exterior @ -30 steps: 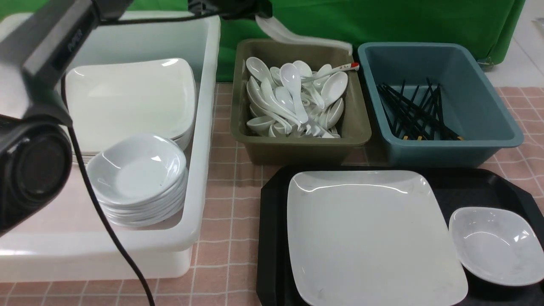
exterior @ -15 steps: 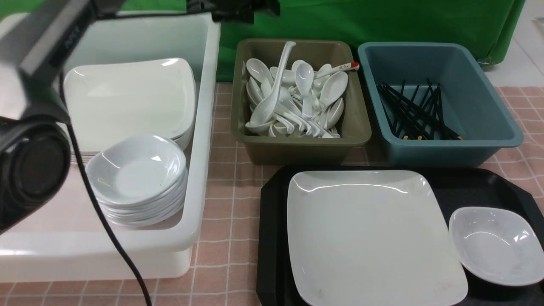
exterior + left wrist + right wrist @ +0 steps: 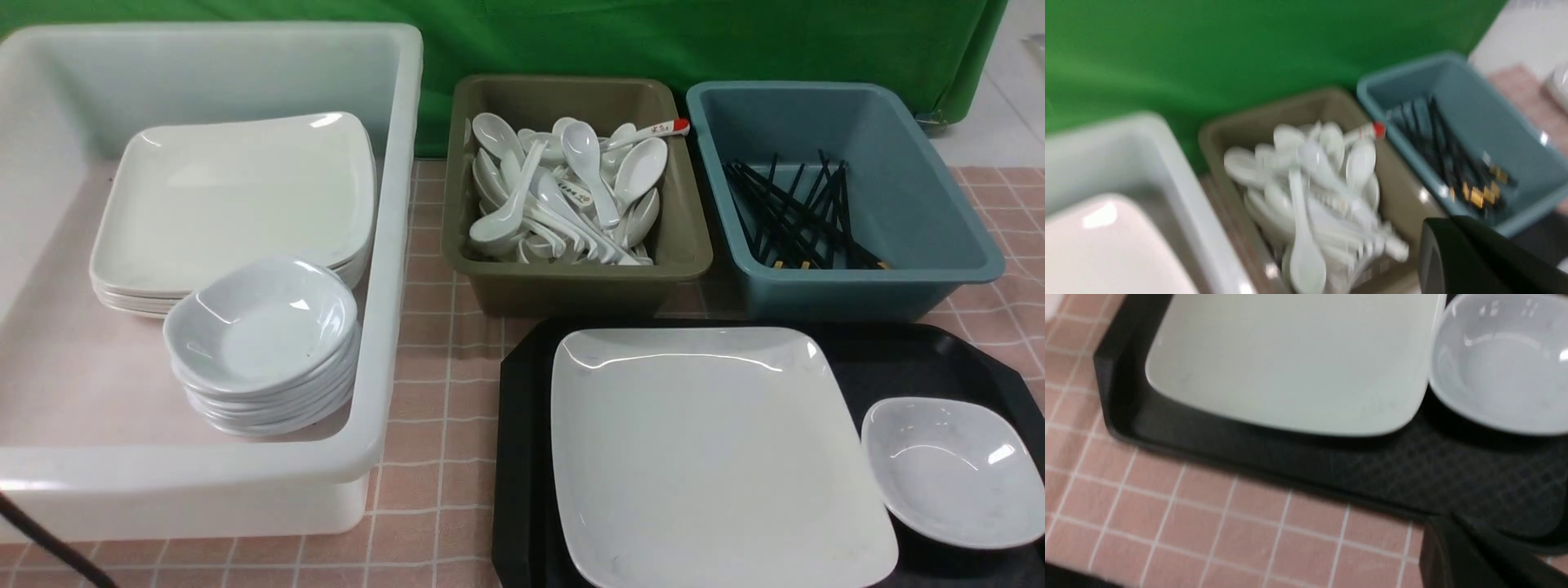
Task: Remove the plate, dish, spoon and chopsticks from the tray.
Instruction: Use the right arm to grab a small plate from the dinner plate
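On the black diamond-textured plastic tray [image 3: 922,359]: large glossy white rounded-square plate [image 3: 710,457], and just beside its right edge the small white roundish dish [image 3: 955,474]. Judged next: grip the plate's upturned rim, lift level, clear of the dish. Left gripper [image 3: 1478,257] points toward the olive-brown plastic tub [image 3: 571,286], well apart from the plate. Right gripper [image 3: 1470,555] sits off the tray's near rim, touching neither. Only a dark edge of each shows, so how far either is open cannot be told.

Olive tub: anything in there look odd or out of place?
One red-tipped spoon stands out among the plain white spoons; its tip rests on the olive tub rim nearest the blue tub. Nothing looks spilled or broken.
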Available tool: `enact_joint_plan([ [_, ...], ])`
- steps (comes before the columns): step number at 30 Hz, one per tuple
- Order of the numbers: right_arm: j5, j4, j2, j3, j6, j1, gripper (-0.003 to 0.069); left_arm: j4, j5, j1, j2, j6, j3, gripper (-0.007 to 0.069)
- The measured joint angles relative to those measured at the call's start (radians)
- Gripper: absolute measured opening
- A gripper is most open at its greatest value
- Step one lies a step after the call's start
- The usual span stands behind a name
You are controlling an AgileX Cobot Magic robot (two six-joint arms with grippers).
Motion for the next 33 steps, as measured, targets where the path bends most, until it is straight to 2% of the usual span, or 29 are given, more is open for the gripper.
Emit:
enact_joint_plan([
  [4,0.107,0.0,0.095,0.0,0.0,0.0,0.003,0.011,0.012,0.0,-0.151,0.064,0.367,0.0001],
  [9,0.076,-0.001,0.218,0.0,-0.06,0.0,0.0049,0.043,0.021,0.0,-0.273,0.109,0.593,0.0001],
  [10,0.048,-0.001,0.265,0.0,-0.088,0.0,0.0076,0.051,0.022,0.0,-0.298,0.111,0.64,0.0001],
  [12,-0.019,-0.001,0.349,0.0,-0.119,0.005,0.0181,0.054,0.022,0.0,-0.329,0.112,0.683,0.0001],
  [14,-0.048,-0.003,0.393,-0.003,-0.13,0.013,0.0228,0.054,0.022,0.0,-0.337,0.113,0.691,0.0001],
  [16,-0.094,-0.012,0.48,-0.032,-0.145,0.046,0.0333,0.054,0.022,0.0,-0.341,0.115,0.695,0.0001],
  [17,-0.097,-0.014,0.494,-0.039,-0.147,0.049,0.0346,0.054,0.022,0.0,-0.341,0.115,0.695,0.0001],
  [19,-0.121,-0.052,0.575,-0.088,-0.153,0.084,0.0402,0.054,0.021,0.0,-0.341,0.131,0.698,0.0001],
  [22,-0.133,-0.143,0.673,-0.147,-0.153,0.135,0.0437,0.054,0.021,0.0,-0.341,0.142,0.699,0.0002],
  [28,-0.151,-0.391,0.857,-0.179,-0.151,0.24,0.0445,0.054,0.021,0.0,-0.341,0.142,0.699,0.0002],
  [33,-0.181,-0.538,0.969,-0.18,-0.115,0.269,0.0447,0.054,0.021,0.0,-0.341,0.142,0.699,0.0002],
])
